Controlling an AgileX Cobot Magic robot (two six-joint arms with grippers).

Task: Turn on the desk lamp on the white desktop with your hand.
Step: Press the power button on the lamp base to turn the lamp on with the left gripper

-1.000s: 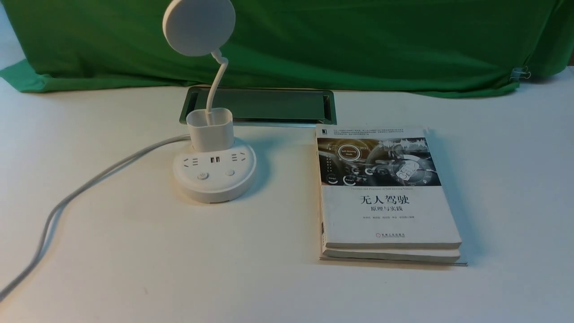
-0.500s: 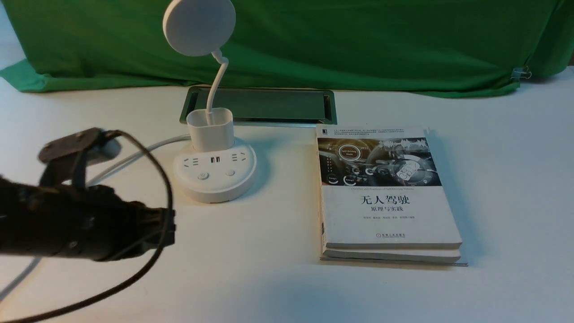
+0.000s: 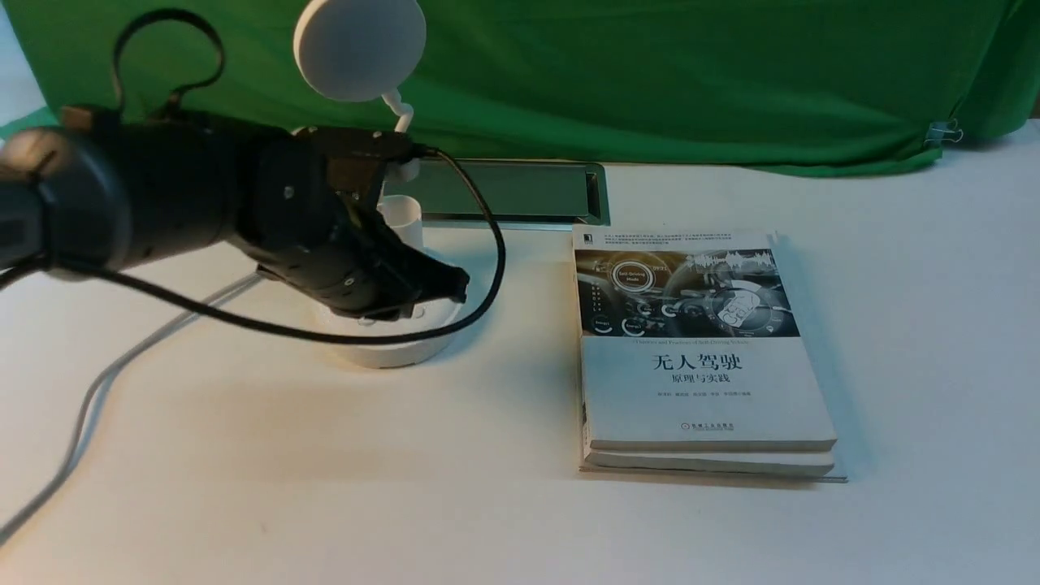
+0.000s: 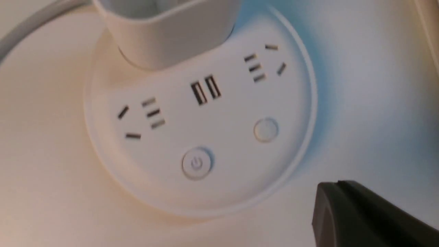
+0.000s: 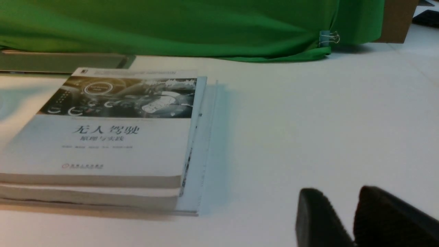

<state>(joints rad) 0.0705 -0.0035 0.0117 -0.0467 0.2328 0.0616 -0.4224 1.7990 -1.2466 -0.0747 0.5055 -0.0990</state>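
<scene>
The white desk lamp stands on the white desktop, its disc head unlit and its round base partly hidden behind my left arm. My left gripper, the hand, hovers just over the base with its dark fingers pressed together, shut on nothing. In the left wrist view the base shows sockets, USB ports, a power button and a plain button; the gripper tip sits beside the base rim, off both buttons. My right gripper rests low over bare desktop, narrowly open and empty.
Two stacked books lie right of the lamp, also in the right wrist view. A metal-rimmed cable slot sits behind the lamp. The lamp's grey cord trails to the left edge. Green cloth backs the desk.
My left arm came in from the left edge, sank and swung forward and right; it now hangs over the lamp base, covering the cup holder and buttons.
</scene>
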